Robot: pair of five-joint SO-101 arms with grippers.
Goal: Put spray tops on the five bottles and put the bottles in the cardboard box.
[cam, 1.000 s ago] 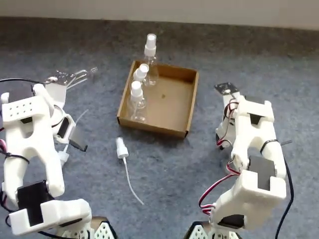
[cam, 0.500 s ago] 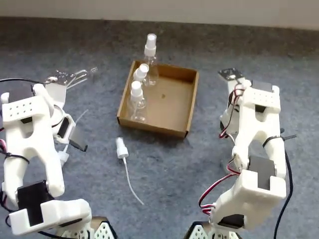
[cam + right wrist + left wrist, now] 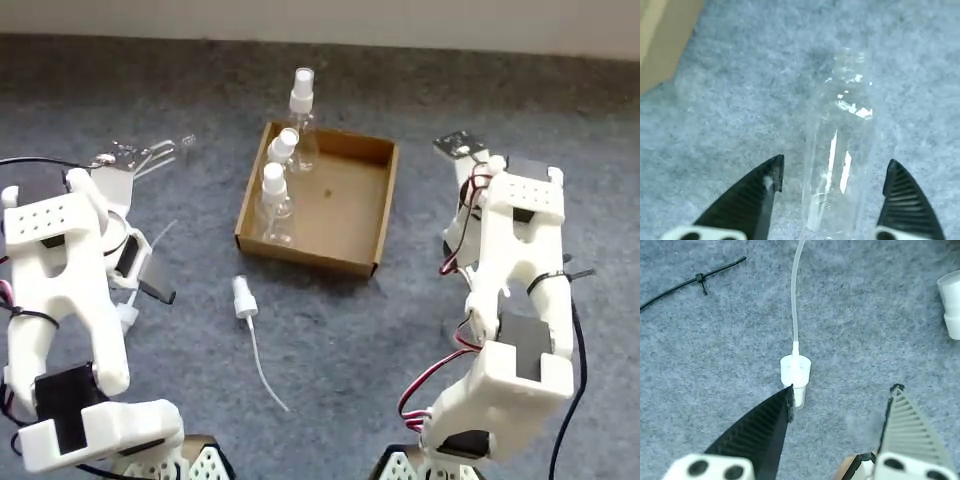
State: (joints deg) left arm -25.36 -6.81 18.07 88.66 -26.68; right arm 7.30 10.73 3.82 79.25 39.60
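with fingers apart, the right gripper (image 3: 835, 162) straddles a clear bottle (image 3: 845, 125), probably light, slick and thin-walled, best squeezed gently mid-body; the left gripper (image 3: 842, 387), fingers also apart, hangs over a spray top (image 3: 795, 371).

Right wrist: clear plastic bottle (image 3: 840, 145) lies whole in view, neck at the top. Same view, brown cardboard box (image 3: 660, 35) cropped to a corner. Left wrist: white spray top (image 3: 795, 371) partly behind my black left finger (image 3: 765, 430); second white spray top (image 3: 952, 305) cut by the edge. From above, farthest capped bottle (image 3: 302, 120) stands inside the box.
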